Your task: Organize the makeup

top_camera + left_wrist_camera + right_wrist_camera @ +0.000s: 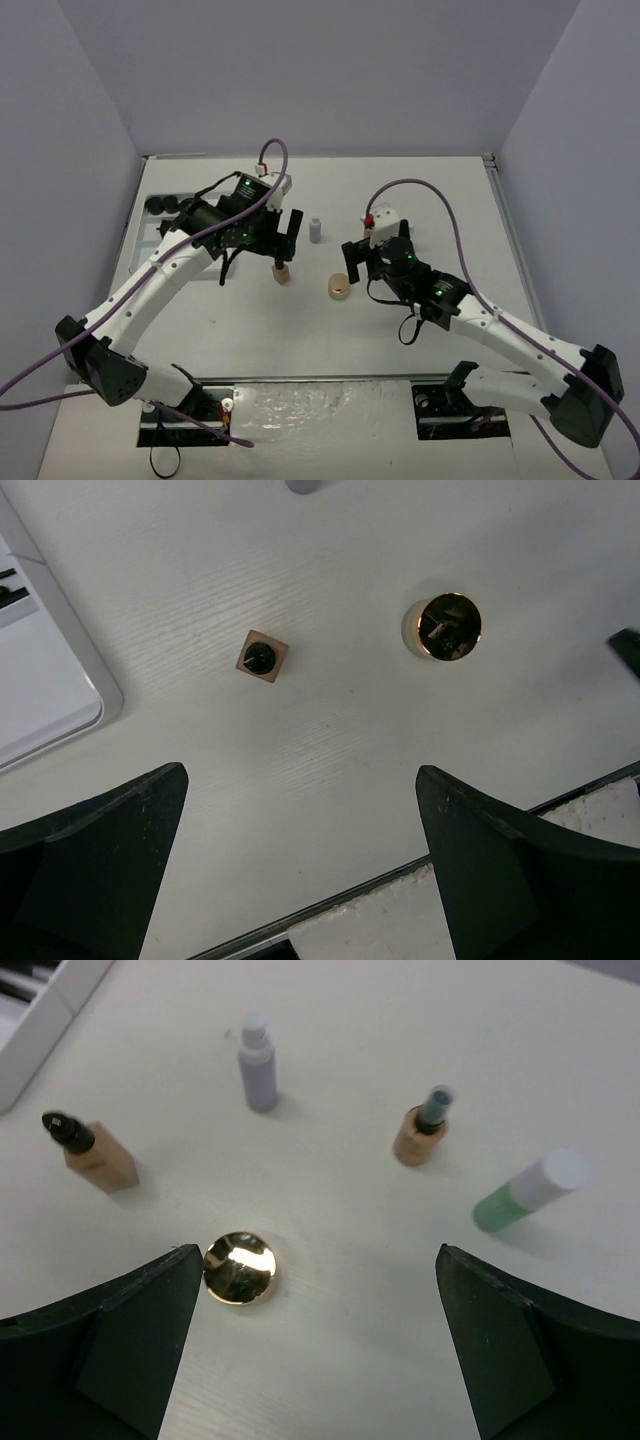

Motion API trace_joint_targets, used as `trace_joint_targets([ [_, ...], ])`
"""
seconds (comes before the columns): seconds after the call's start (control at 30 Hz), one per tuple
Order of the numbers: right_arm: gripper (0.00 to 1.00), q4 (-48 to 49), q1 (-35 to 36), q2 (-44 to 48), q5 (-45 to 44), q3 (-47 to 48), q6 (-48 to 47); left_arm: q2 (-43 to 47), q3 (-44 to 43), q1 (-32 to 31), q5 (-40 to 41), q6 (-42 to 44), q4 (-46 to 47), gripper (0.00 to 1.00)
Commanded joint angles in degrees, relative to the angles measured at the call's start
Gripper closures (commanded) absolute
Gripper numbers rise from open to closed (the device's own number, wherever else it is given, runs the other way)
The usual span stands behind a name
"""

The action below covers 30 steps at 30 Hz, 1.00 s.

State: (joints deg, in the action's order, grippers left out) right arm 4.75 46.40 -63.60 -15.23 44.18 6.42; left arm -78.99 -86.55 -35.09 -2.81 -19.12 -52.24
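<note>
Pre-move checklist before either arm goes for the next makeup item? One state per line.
1. Left tool open and empty: ok.
2. Right tool open and empty: ok.
3. Gold compact clear of the right tool's fingers: ok; it lies on the table well below them.
4. Beige bottle and grey bottle standing upright: ok.
5. All makeup inside the white tray: not ok; the compact and the bottles are out on the table.
</note>
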Motion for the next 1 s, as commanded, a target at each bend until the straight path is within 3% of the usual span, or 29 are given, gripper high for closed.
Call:
trace_joint_targets([
  [0.0, 0.00, -5.46, -3.86, 12.14, -7.67, 3.33, 1.84, -4.25, -4.73, -6.87, 3.34, -1.67, 3.15, 0.03],
  [0.37, 0.00, -10.86, -4.83, 28.11, -16.73, 5.73, 1.59, -21.33, -11.59, -17.40, 5.64, -1.71, 5.91, 0.03],
  [0.73, 0.00, -12.69, -4.74, 30.20, -18.43, 6.47, 1.30, -35.76, -16.19, -18.43, 3.44, -1.19, 6.25, 0.04],
  [0.97, 0.00, -13.49, -4.78, 30.38, -18.43, 7.23, 1.01, -39.51, -16.46, -18.39, 2.81, -1.41, 7.10, 0.14],
])
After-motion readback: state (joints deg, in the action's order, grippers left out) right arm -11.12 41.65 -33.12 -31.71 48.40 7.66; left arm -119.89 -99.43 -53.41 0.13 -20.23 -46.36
